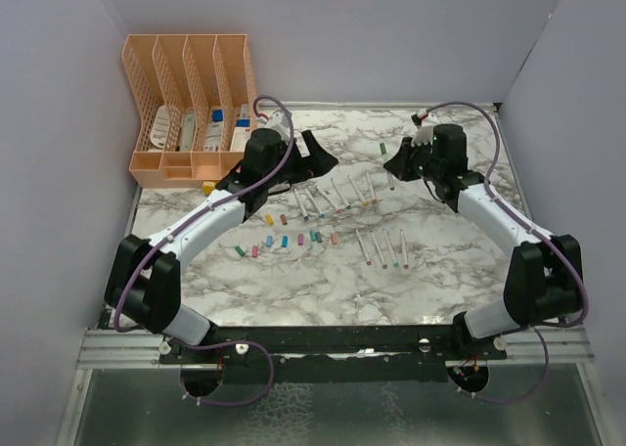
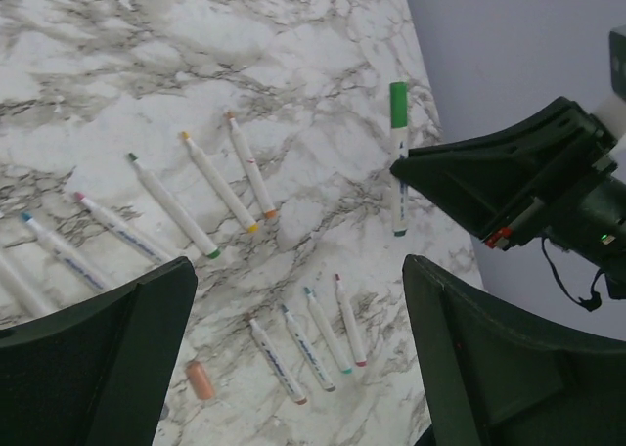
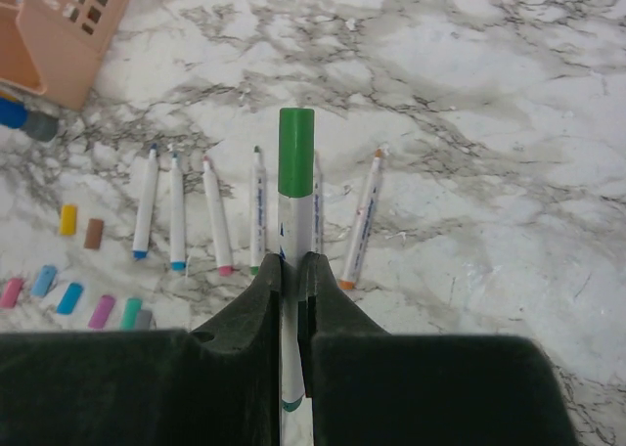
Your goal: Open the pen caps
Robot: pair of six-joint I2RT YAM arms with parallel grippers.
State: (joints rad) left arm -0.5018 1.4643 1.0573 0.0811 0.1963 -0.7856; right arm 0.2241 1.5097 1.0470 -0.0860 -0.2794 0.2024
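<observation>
My right gripper (image 3: 296, 265) is shut on a pale pen (image 3: 295, 226) whose green cap (image 3: 296, 153) is still on and sticks out past the fingertips. The top view shows that gripper (image 1: 390, 164) at the back right of the marble table, with the green cap (image 1: 382, 148) beside it. My left gripper (image 1: 323, 151) hangs open over the table's middle, nothing between its fingers (image 2: 98, 358). In the left wrist view the green-capped pen (image 2: 398, 162) lies ahead, apart from the left jaws. Several uncapped pens (image 1: 333, 194) and loose caps (image 1: 284, 241) lie in rows.
A peach file organizer (image 1: 191, 104) stands at the back left, with a yellow block (image 1: 207, 186) in front of it. A second group of pens (image 1: 383, 247) lies right of centre. A peach cap (image 2: 200, 379) lies under the left gripper. Walls close in the table's sides.
</observation>
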